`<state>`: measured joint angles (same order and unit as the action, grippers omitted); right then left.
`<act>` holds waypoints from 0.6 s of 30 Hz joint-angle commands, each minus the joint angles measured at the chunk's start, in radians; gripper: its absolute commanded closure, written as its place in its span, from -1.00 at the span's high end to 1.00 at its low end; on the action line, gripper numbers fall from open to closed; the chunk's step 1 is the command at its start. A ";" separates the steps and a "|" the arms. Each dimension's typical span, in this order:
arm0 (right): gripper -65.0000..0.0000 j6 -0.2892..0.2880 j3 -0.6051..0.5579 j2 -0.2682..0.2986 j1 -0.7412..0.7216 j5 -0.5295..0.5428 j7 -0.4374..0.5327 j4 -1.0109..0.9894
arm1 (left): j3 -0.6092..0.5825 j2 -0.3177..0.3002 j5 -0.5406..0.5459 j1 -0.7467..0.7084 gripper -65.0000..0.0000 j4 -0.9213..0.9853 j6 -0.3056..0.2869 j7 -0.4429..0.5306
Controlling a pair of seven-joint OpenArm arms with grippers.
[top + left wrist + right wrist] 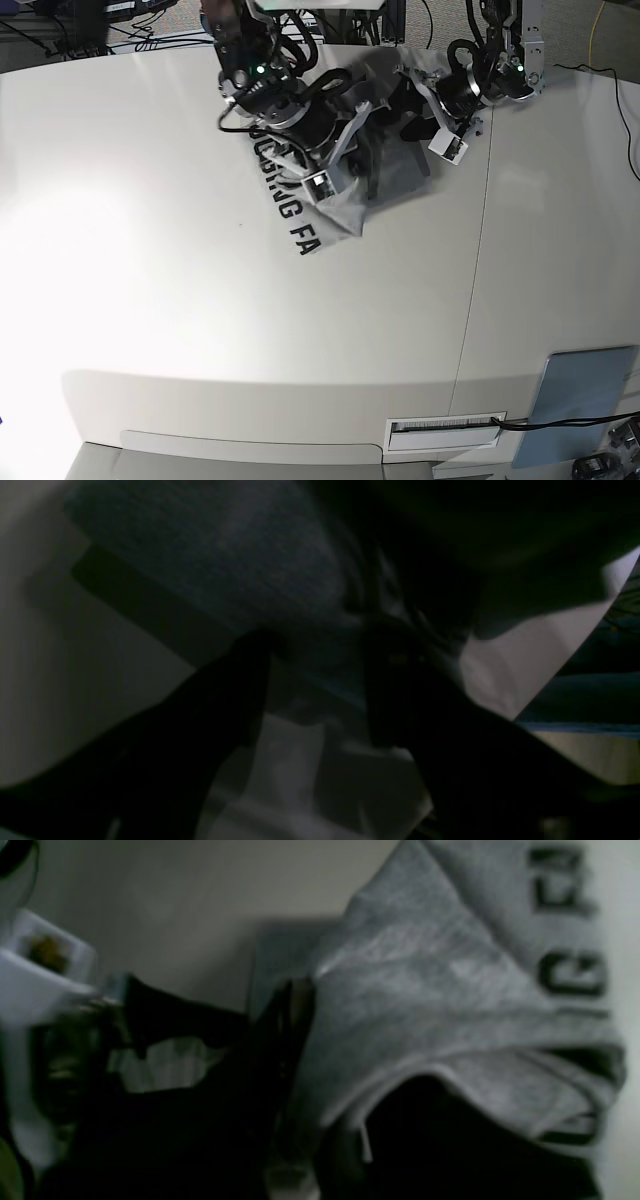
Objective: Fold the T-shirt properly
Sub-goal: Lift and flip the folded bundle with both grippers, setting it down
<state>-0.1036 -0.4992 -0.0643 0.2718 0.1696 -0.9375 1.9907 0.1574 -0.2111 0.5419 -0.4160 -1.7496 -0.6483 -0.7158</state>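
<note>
The T-shirt (330, 190) lies bunched in a grey heap on the white table (200, 330), gathered up between the two arms at the far side, with a flap trailing out just below the right gripper (345, 135). Black block lettering (290, 210) runs along that flap, partly turned under. The right gripper sits on top of the heap with its jaws nearly closed on a fold of grey cloth; in its wrist view the fabric drapes over one dark finger (295, 1030) and the hem curls just beside it. The left gripper (415, 115) is down at the opposite edge of the bundle, its jaws standing fairly wide with grey cloth (225, 570) lying between and ahead of them, though the dim wrist view doesn't show whether they actually pinch it.
</note>
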 commanded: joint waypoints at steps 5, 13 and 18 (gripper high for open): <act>-0.88 -0.109 -0.022 -0.011 -0.006 0.119 0.079 -0.023 | 0.002 -0.005 0.018 0.003 -0.03 -0.014 -0.007 0.022; -0.29 -0.287 -0.023 -0.011 -0.048 0.185 0.100 -0.020 | 0.002 -0.006 0.003 0.003 -0.03 -0.014 -0.007 0.020; -0.29 -0.285 -0.023 -0.010 -0.076 0.137 0.062 0.012 | 0.003 -0.009 -0.057 0.003 -0.03 -0.015 -0.007 0.018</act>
<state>-0.3836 -0.5182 -0.0643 0.2043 0.2897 -0.8978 1.9812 0.1574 -0.2123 0.4702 -0.4156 -1.7496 -0.6483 -0.7162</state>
